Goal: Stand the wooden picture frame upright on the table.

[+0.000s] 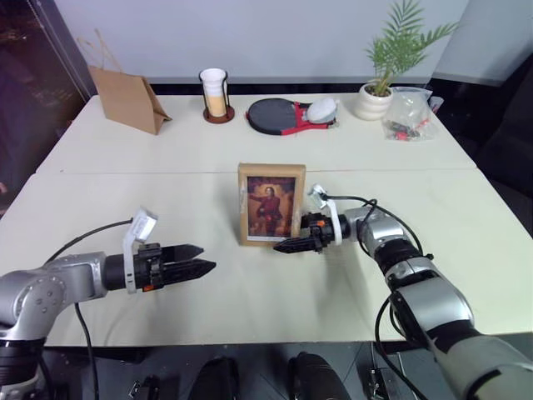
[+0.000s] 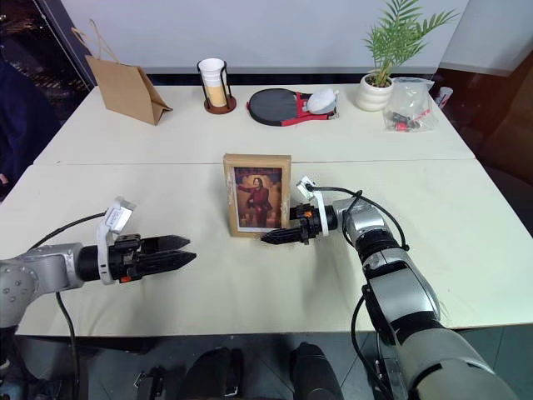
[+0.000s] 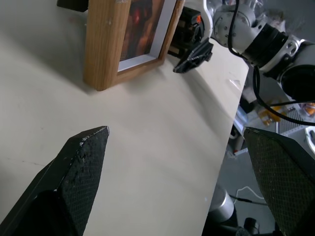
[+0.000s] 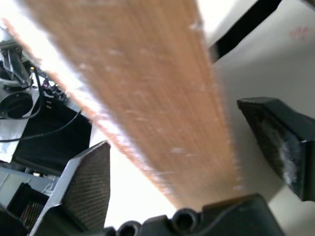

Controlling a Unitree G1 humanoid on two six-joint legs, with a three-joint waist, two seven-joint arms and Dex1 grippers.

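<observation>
Frame-standing job looks basically done from where I'm sitting: the wooden picture frame (image 1: 271,205) is upright in the middle of the table (image 1: 250,300), portrait side facing the robot, bottom edge on the tabletop and leaning back just a touch like it's resting on its stand (can't see the stand from here, so that's my guess). The right gripper (image 1: 293,244) is parked low at the frame's bottom right corner, pointing in sideways, and in the right wrist view its two fingers (image 4: 88,189) sit spread on either side of the frame's wooden edge with daylight between pads and wood, so it's opened up and not squeezing anything. Whether a fingertip is grazing the corner I can't honestly tell. The left gripper (image 1: 185,263) hangs over bare table well to the left of the frame, fingers wide apart, holding nothing. So I'd call this the let-go step: frame placed, grip released, arm not yet cleared. Next move needs the right hand to slide out sideways, straight back along the way it's pointing, without hooking that corner, since a light frame on a little prop will tip or twist from one nudge. Brown paper bag (image 1: 127,98), cup (image 1: 214,92), paddle (image 1: 283,115) and potted plant (image 1: 385,67) at the far end are all well out of the way.
</observation>
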